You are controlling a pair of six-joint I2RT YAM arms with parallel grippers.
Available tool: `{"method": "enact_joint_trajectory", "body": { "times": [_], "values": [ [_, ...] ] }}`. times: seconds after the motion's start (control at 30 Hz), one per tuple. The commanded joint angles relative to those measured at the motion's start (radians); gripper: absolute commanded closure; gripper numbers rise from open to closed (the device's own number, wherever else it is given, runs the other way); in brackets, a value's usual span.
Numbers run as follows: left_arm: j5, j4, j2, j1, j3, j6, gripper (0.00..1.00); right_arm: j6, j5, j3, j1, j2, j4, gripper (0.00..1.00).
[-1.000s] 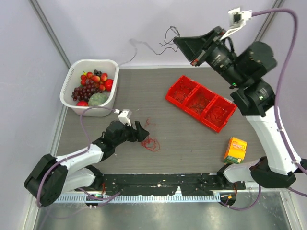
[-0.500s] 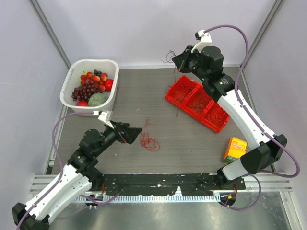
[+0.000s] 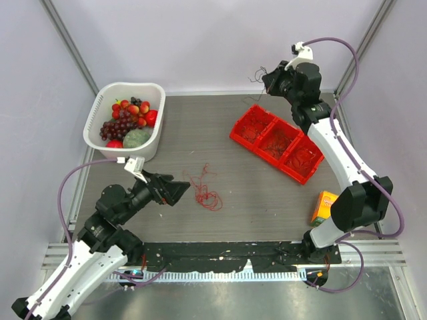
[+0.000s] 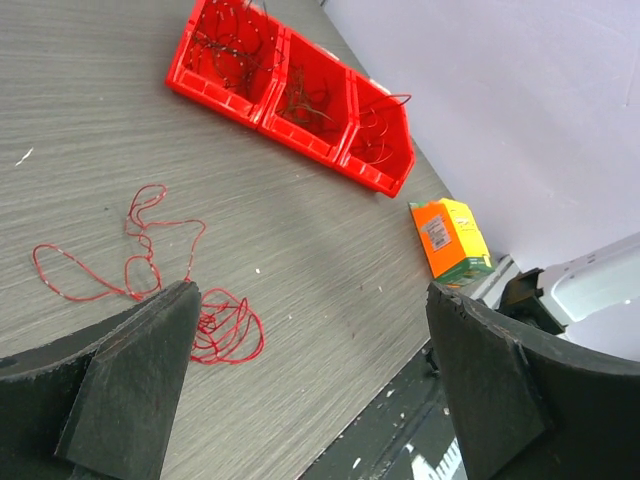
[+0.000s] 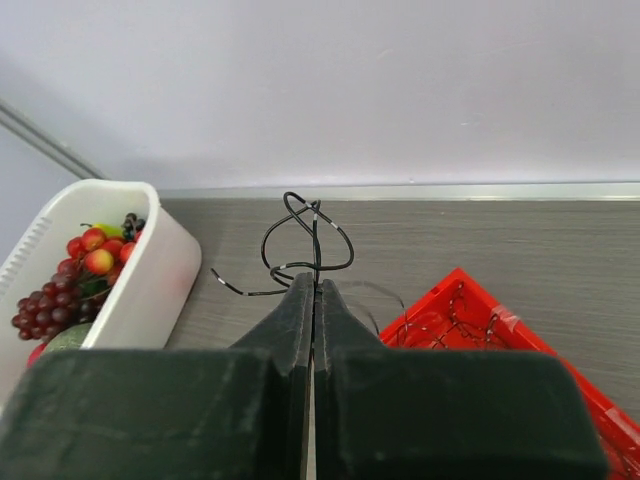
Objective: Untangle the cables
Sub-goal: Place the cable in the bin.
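Observation:
A loose tangle of thin red cables (image 3: 205, 191) lies on the table near its middle, one small coil (image 4: 225, 325) and longer loops (image 4: 140, 255) trailing left. My left gripper (image 3: 181, 192) hovers just left of them, jaws open wide with nothing between them (image 4: 310, 300). A separate dark wire (image 3: 257, 74) with pale bands hangs in the air at the back, above the table's far edge. My right gripper (image 3: 267, 79) is shut on it, and the wire curls out past the fingertips (image 5: 316, 282) in loops (image 5: 305, 240).
A red three-compartment tray (image 3: 301, 175) with wires in it sits at the right (image 4: 375, 180) (image 5: 470, 285). A white basket (image 3: 157, 137) of fruit stands at the back left (image 5: 150, 270). An orange box (image 3: 327, 207) lies near the front right (image 4: 450, 235).
My left gripper has opened fully and drawn back to the left, off the red cables. The right arm has swung right and down, carrying the dark wire with it.

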State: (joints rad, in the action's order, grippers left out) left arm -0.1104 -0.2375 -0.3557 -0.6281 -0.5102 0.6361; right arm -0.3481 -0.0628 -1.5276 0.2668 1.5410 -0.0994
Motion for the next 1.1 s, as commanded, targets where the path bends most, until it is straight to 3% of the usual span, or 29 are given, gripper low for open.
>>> {"method": "enact_joint_trajectory", "body": {
  "times": [0.0, 0.4, 1.07],
  "values": [
    [-0.023, -0.02, -0.002, -0.002, -0.071, -0.004, 0.0, 0.034, 0.014, -0.005, -0.02, 0.037, 0.069, 0.99],
    [-0.029, -0.045, -0.008, -0.002, -0.1, -0.006, 0.0, 0.132, 0.159, 0.084, -0.02, 0.067, 0.093, 0.99],
    [-0.043, -0.037, -0.039, -0.002, -0.099, -0.001, 0.0, 0.29, 0.262, -0.147, -0.021, 0.179, 0.006, 0.99]
  ]
}}
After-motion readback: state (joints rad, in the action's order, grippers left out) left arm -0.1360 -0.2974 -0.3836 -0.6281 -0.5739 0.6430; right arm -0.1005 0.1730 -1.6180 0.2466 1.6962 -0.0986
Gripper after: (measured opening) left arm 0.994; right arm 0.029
